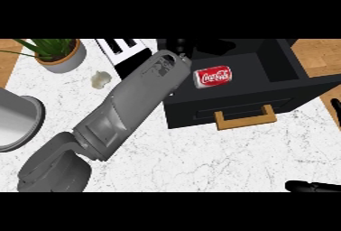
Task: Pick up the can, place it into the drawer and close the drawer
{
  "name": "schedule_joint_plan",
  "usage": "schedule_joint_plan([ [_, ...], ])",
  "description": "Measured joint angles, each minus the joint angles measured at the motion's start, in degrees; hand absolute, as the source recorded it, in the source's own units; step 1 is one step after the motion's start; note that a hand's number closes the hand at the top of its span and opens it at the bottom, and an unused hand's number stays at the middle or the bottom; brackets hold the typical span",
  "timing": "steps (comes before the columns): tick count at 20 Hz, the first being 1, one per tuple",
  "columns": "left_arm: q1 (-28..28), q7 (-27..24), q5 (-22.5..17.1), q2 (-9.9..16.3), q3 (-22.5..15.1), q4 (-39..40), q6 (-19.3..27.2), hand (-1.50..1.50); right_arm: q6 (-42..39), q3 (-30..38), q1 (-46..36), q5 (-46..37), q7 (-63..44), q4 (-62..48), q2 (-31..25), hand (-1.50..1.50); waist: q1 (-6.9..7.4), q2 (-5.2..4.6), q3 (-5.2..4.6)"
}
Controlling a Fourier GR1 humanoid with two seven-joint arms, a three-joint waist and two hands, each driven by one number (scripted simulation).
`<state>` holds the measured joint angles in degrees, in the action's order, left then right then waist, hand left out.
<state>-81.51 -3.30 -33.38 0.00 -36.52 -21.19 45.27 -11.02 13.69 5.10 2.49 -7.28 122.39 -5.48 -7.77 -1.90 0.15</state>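
- A grey metal pot (15, 118) sits at the left edge of the white marble worktop (220, 158), partly out of view.
- A potted plant (58, 52) stands in the worktop's back left corner, and a small pale lump (100, 79) lies just to its right.
- The left forearm (126, 108) stretches from the front left of the worktop diagonally toward the back, ending at the left rim of the open drawer.
- The left hand (178, 48) shows only as dark shapes against the black behind the drawer; whether its fingers are spread or curled cannot be told.
- A black and white striped thing (123, 47) lies at the back edge, partly under the forearm.
- The black drawer (233, 108) stands pulled out, its wooden handle (245, 118) facing the front.
- The red can (213, 76) lies on its side inside the drawer, near its left wall, with nothing touching it.
- The right hand (313, 186) rests at the front right corner, fingers straight and pointing left.
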Motion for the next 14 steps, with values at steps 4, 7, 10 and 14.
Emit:
schedule_joint_plan([
  [4,-0.1,-0.7,-1.8,0.0,0.7,-0.2,0.0,-1.5,0.4,-1.1,-0.5,-5.4,1.0,2.7,-1.8,-1.5,0.57,0.1,-0.05],
  [7,-0.3,-0.7,-3.2,0.0,0.8,-1.0,0.2,-1.5,0.3,-2.6,-0.5,-9.7,3.0,3.4,-2.7,-1.5,0.84,0.19,-0.05],
  [10,-0.8,-1.3,-4.7,0.0,1.4,-1.8,0.5,-1.5,0.2,-4.0,-0.9,-13.6,4.4,4.0,-3.9,-1.5,1.55,0.36,-0.06],
  [14,-0.7,-3.2,-6.3,0.0,2.2,-2.4,0.8,-1.5,0.2,-5.3,-1.9,-19.2,5.6,4.1,-6.0,-1.5,2.39,0.5,-0.07],
])
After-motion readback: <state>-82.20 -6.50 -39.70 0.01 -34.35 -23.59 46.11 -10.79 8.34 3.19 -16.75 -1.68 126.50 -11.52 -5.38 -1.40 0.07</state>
